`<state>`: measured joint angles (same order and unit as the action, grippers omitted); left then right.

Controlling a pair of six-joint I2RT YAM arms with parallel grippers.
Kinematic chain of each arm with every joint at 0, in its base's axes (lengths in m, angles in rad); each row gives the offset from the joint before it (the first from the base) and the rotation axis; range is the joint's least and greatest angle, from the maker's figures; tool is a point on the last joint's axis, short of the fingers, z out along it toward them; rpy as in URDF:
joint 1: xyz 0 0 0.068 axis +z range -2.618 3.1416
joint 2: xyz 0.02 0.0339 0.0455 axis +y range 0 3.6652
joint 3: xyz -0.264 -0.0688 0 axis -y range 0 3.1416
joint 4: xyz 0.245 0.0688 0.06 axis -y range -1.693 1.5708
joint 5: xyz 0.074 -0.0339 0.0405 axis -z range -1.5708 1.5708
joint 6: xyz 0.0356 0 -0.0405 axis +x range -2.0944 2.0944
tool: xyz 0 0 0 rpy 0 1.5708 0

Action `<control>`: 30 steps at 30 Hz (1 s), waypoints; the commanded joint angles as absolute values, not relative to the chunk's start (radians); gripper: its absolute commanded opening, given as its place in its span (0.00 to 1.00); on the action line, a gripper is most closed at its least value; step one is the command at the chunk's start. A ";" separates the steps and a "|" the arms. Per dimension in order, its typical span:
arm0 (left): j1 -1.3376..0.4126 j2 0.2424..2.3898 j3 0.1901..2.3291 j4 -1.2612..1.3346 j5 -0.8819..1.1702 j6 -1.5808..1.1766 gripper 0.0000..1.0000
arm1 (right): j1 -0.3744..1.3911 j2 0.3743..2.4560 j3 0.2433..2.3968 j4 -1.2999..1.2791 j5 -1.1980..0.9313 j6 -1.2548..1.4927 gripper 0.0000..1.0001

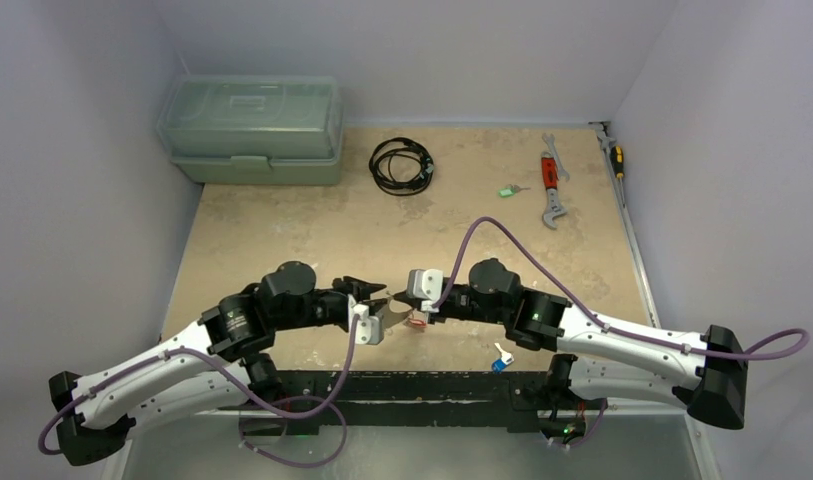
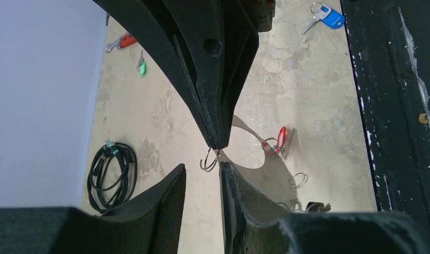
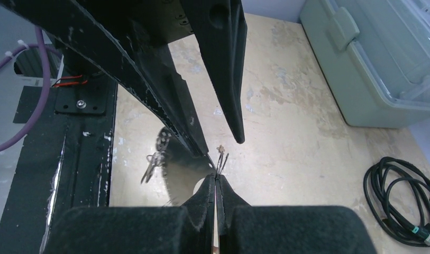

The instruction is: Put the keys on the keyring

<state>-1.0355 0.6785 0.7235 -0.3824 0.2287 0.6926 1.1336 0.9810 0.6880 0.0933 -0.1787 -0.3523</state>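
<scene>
My right gripper (image 3: 217, 182) is pressed shut on a small wire ring (image 2: 208, 161), held over the table (image 1: 282, 230) near its front edge. I cannot tell whether a key hangs from the ring. My left gripper (image 2: 203, 167) faces it with its fingers apart, gripping nothing, and the ring sits just off their tips. Below them a red key (image 2: 281, 138) lies among loose rings (image 2: 297, 180) too small to sort. Its long axis runs 12 to 6 in the left wrist view. A blue key (image 1: 500, 362) lies at 4 o'clock by the front rail. Far off at 1 o'clock, a green key (image 1: 509, 190) points its blade to 3. Beside it is a wrench (image 1: 550, 180), and a cable (image 1: 402, 165) lies at 12. At 11 stands a toolbox (image 1: 252, 125), lid shut, and I cannot make out its contents through the cloudy walls.
</scene>
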 commanded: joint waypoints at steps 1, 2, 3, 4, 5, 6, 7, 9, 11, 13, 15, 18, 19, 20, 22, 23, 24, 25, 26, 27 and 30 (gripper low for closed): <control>-1.039 0.692 0.741 -0.357 0.242 0.736 0.28 | 1.141 0.974 0.742 0.126 -0.210 -0.347 0.00; -1.039 0.692 0.741 -0.355 0.242 0.737 0.28 | 1.141 0.975 0.742 0.126 -0.211 -0.347 0.00; -1.039 0.690 0.741 -0.355 0.241 0.738 0.27 | 1.142 0.976 0.744 0.126 -0.214 -0.347 0.00; -1.039 0.690 0.741 -0.354 0.240 0.740 0.26 | 1.143 0.978 0.744 0.127 -0.216 -0.348 0.00; -1.039 0.690 0.740 -0.354 0.239 0.741 0.26 | 1.143 0.980 0.744 0.126 -0.217 -0.347 0.00; -1.039 0.691 0.739 -0.355 0.238 0.742 0.25 | 1.143 0.981 0.744 0.127 -0.219 -0.348 0.00; -1.039 0.693 0.739 -0.356 0.238 0.744 0.25 | 1.143 0.982 0.744 0.127 -0.219 -0.347 0.00; -1.039 0.695 0.742 -0.360 0.231 0.751 0.24 | 1.144 0.985 0.745 0.125 -0.221 -0.348 0.00; -1.039 0.694 0.747 -0.365 0.225 0.756 0.24 | 1.144 0.986 0.746 0.126 -0.222 -0.347 0.00; -1.039 0.692 0.748 -0.366 0.229 0.761 0.24 | 1.144 0.986 0.746 0.127 -0.224 -0.349 0.00; -1.039 0.695 0.750 -0.371 0.233 0.766 0.24 | 1.145 0.986 0.746 0.127 -0.226 -0.349 0.00; -1.039 0.701 0.754 -0.388 0.249 0.773 0.24 | 1.146 0.982 0.742 0.131 -0.226 -0.350 0.00; -1.039 0.702 0.755 -0.393 0.257 0.775 0.24 | 1.146 0.981 0.741 0.133 -0.226 -0.348 0.00; -1.039 0.704 0.756 -0.398 0.266 0.777 0.24 | 1.146 0.980 0.740 0.136 -0.224 -0.348 0.00; -1.039 0.707 0.759 -0.411 0.280 0.784 0.23 | 1.146 0.977 0.739 0.139 -0.224 -0.347 0.00; -1.039 0.709 0.760 -0.416 0.284 0.787 0.23 | 1.146 0.975 0.738 0.141 -0.226 -0.347 0.00; -1.039 0.710 0.761 -0.419 0.285 0.790 0.23 | 1.146 0.974 0.736 0.144 -0.228 -0.345 0.00; -1.039 0.712 0.760 -0.420 0.285 0.794 0.23 | 1.146 0.972 0.735 0.144 -0.230 -0.346 0.00; -1.039 0.713 0.759 -0.420 0.284 0.795 0.23 | 1.146 0.969 0.733 0.145 -0.232 -0.345 0.00; -1.039 0.714 0.758 -0.420 0.283 0.797 0.22 | 1.146 0.967 0.733 0.146 -0.234 -0.344 0.00; -1.039 0.719 0.754 -0.417 0.273 0.801 0.20 | 1.146 0.959 0.730 0.151 -0.240 -0.343 0.00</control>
<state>-1.0355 0.7136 0.7238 -0.4171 0.2558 0.7727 1.1389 0.9905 0.6899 0.0830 -0.2092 -0.3511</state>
